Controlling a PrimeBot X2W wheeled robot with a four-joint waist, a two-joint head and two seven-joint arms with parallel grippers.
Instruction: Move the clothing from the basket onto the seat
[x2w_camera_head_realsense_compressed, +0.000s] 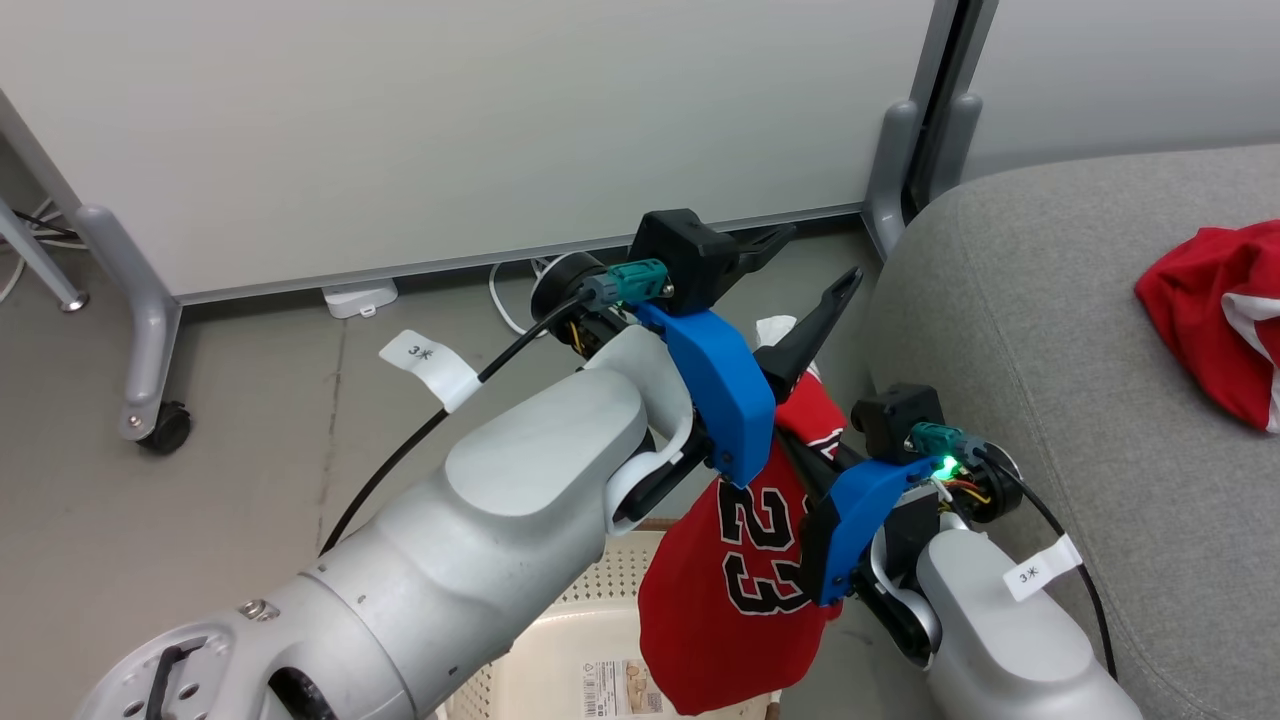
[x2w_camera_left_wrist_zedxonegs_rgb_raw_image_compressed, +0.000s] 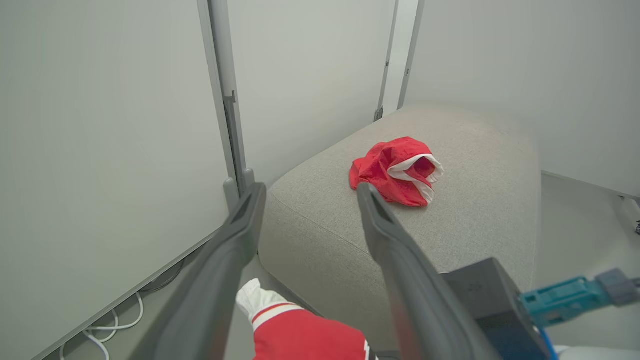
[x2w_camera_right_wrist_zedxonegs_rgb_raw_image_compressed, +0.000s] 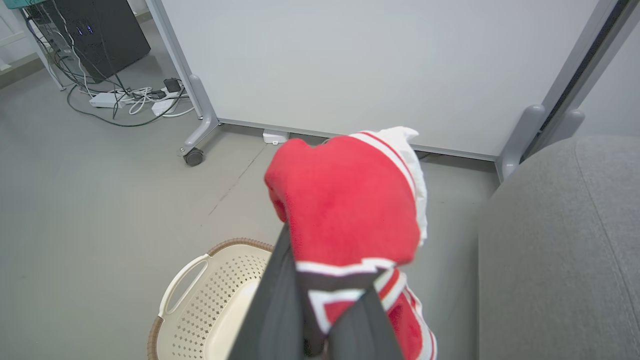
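Left arm (x2w_camera_head_realsense_compressed: 500, 520) extended, left hand (x2w_camera_head_realsense_compressed: 815, 258) spread; right hand (x2w_camera_right_wrist_zedxonegs_rgb_raw_image_compressed: 325, 300) pinches jersey (x2w_camera_head_realsense_compressed: 740, 560).

Bright, soft and even throughout, with faint shadows on the floor (x2w_camera_head_realsense_compressed: 200, 520). Sharp in the head view; bowed at wrist-view edges, blurred on close fingers (x2w_camera_left_wrist_zedxonegs_rgb_raw_image_compressed: 220, 280) and jersey (x2w_camera_right_wrist_zedxonegs_rgb_raw_image_compressed: 350, 210).
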